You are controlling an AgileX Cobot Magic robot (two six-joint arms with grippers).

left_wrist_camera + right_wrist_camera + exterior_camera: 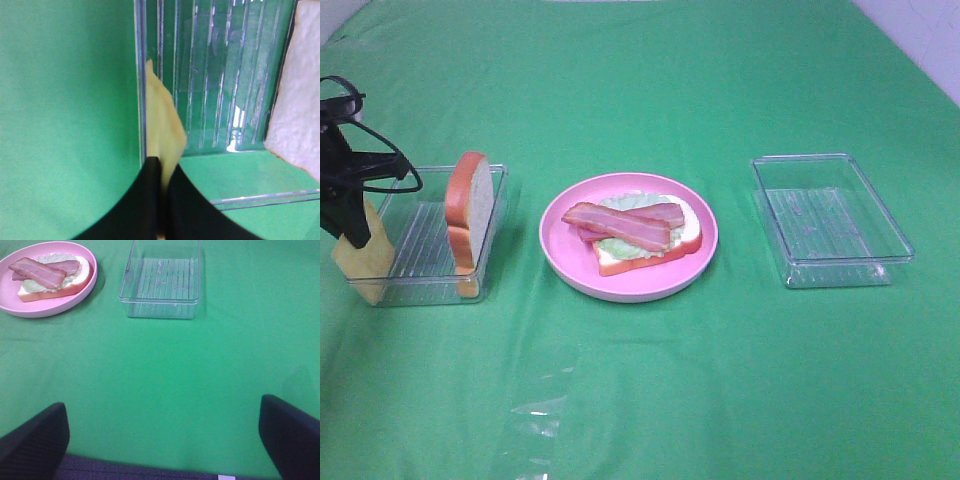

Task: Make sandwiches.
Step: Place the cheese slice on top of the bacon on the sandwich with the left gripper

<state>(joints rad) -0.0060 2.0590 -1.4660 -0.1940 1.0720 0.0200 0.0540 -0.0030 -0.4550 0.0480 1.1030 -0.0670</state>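
Note:
On the pink plate lies an open sandwich: a white bread slice with pale green lettuce and two bacon strips on top. The right wrist view shows the same sandwich. My left gripper is shut on a yellow cheese square at the left edge of the left tray. In the left wrist view the cheese sticks out from between the shut black fingers. Another bread slice stands on edge in that tray. My right gripper hangs open over bare cloth.
An empty clear tray sits right of the plate and also shows in the right wrist view. Green cloth covers the whole table. A clear plastic scrap lies near the front.

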